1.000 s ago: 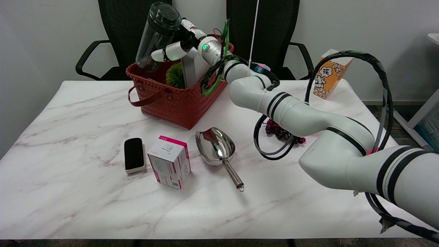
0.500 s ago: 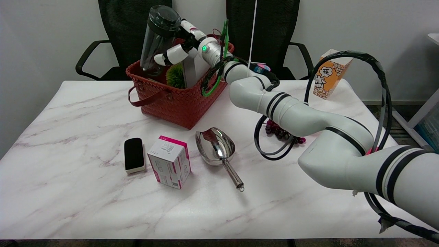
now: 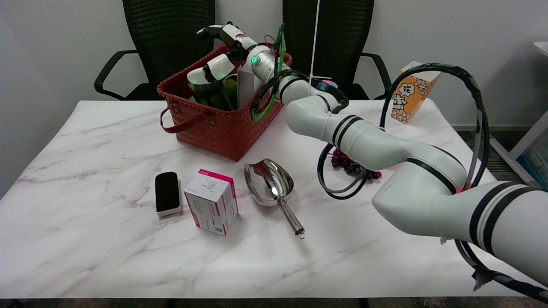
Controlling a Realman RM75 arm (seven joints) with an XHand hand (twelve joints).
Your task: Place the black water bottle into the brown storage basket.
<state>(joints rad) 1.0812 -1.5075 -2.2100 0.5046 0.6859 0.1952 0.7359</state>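
The black water bottle lies low inside the brown woven storage basket at the back of the table; only its dark upper part shows above the near rim. My right hand hovers over the basket with its fingers spread apart and nothing in its grip. One white finger hangs just above the bottle's top, and whether it touches the bottle I cannot tell. The other fingers point left, higher up.
Inside the basket are also a green spiky ball and a white box. On the table lie a black eraser block, a pink-and-white carton, a metal scoop, dark grapes and a popcorn box.
The bottle was held up, tilted above the basket's left side; it has dropped down into the basket. My hand has let go and its fingers have spread.
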